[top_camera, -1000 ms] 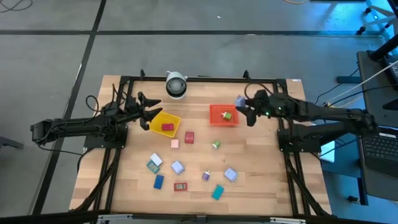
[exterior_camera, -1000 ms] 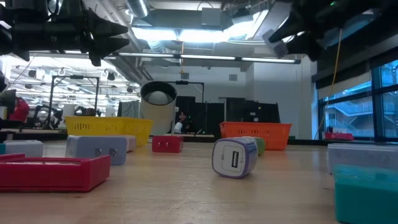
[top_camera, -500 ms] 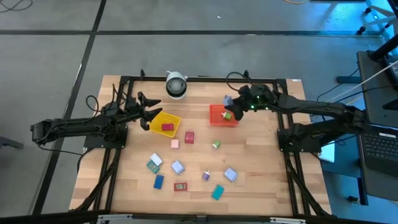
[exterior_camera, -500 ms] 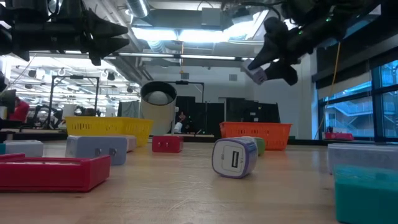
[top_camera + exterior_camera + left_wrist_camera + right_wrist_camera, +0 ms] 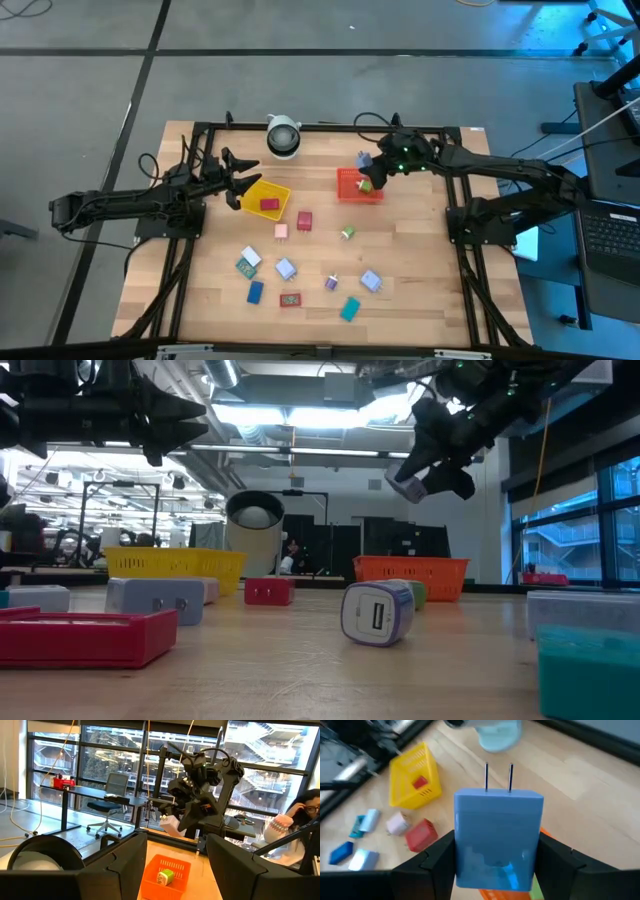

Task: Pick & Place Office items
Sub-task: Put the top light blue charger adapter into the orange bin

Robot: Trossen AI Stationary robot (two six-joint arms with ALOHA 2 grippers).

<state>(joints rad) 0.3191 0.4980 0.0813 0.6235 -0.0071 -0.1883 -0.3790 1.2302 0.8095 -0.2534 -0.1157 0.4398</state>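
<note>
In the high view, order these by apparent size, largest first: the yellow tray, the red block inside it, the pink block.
1. yellow tray
2. red block
3. pink block, only slightly smaller than the red block.

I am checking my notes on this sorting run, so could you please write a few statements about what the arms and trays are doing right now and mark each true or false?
1. The right gripper holds a light blue plug block with two metal prongs. True.
2. That block already lies in the yellow tray. False: it is held in the air near the red tray.
3. The yellow tray holds a red piece. True.
4. The red tray is empty. False: a whitish and green piece lies in it.
5. The left gripper carries a pink block. False: it is open and empty beside the yellow tray.
</note>
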